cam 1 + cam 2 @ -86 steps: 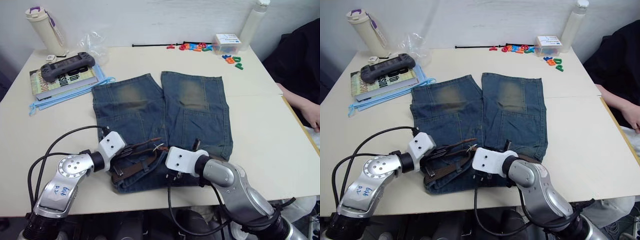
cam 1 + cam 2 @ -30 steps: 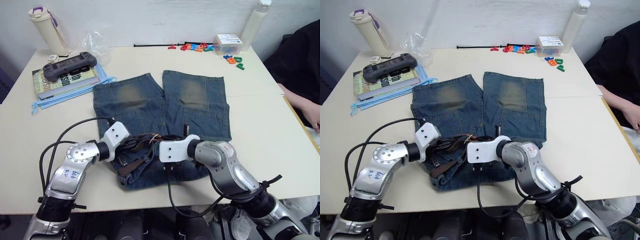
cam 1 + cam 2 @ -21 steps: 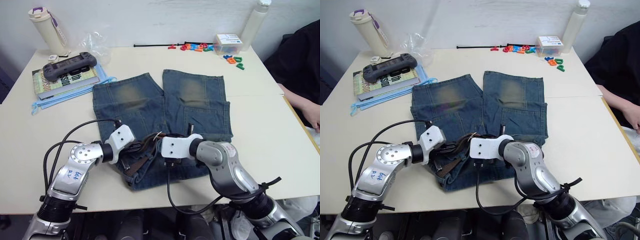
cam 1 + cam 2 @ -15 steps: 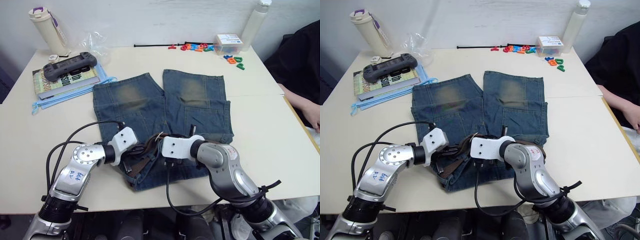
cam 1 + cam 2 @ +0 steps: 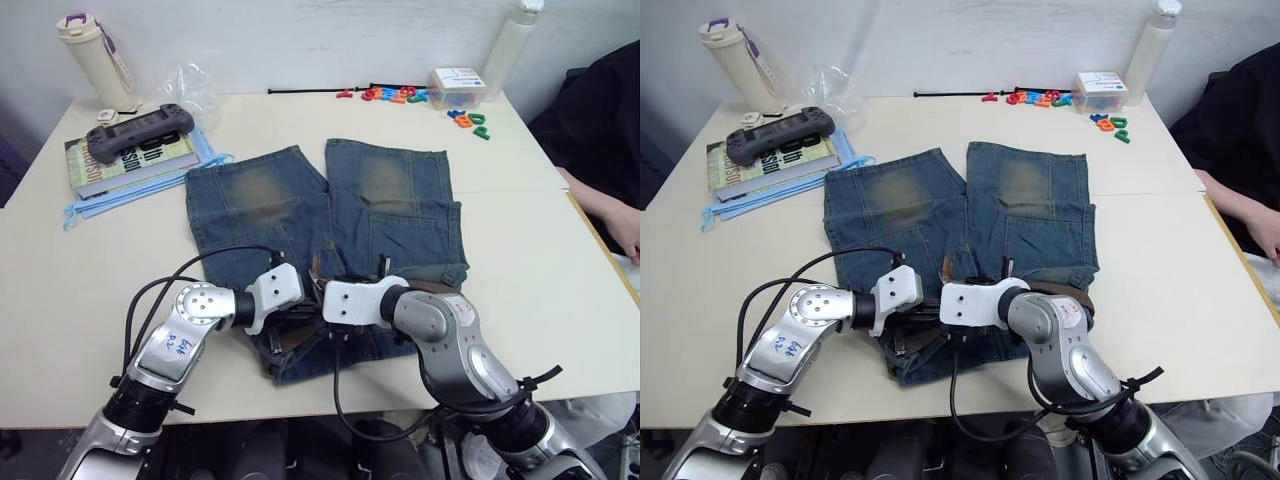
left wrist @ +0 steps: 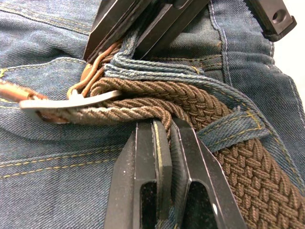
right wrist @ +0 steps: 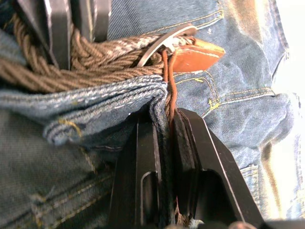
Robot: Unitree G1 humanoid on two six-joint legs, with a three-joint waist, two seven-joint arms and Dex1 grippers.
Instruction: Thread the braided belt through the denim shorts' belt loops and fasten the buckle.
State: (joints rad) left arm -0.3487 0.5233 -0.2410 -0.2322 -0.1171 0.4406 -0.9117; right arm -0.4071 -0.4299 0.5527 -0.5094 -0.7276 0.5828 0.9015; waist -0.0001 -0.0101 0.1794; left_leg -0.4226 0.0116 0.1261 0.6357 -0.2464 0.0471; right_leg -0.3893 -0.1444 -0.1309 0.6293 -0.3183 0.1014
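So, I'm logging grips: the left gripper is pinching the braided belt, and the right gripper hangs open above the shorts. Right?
Not quite. The left gripper does pinch the braided belt, but the right gripper is not open: the right wrist view shows it shut on a fold of the denim shorts at the waistband.

Both grippers' fingers [image 6: 145,157] clamped, tips nearly touching.
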